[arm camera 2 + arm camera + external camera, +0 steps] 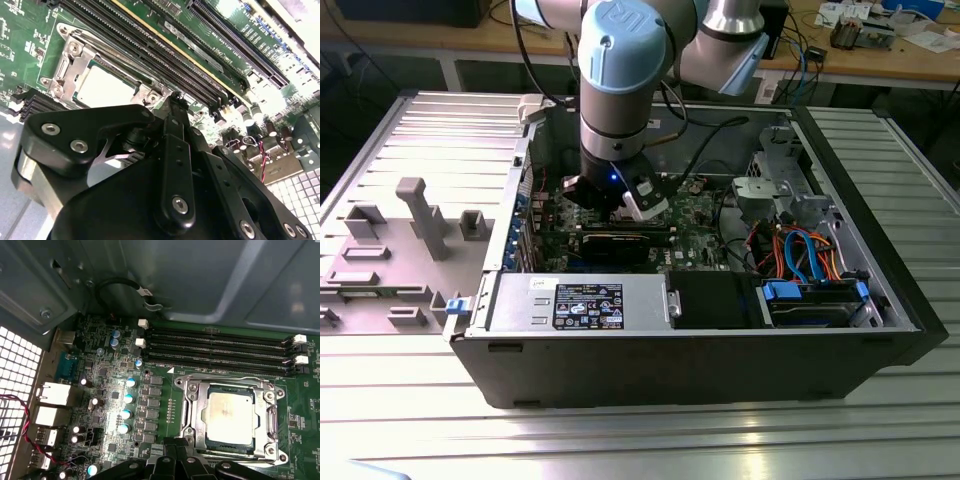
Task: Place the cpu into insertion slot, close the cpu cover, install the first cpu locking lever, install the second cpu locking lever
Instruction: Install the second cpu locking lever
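While arm reaches down into open computer case (880, 290) in exterior view, gripper (175, 455) hangs just beside socket, at cpu's 7 o'clock in first wrist view. Gripper state: fully closed, nothing seen in grasp.

Cpu (231, 416) lies flat inside insertion slot (192, 437). Cpu cover (272, 417) down around chip, silver top showing through window.

Judgement: placing and cover-closing look done; lever work in hand. Levers hard to make out. Next move calls for fine alignment at socket edge.

Case also holds green motherboard (115, 370), memory slots (220, 347) at cpu's 12 o'clock.
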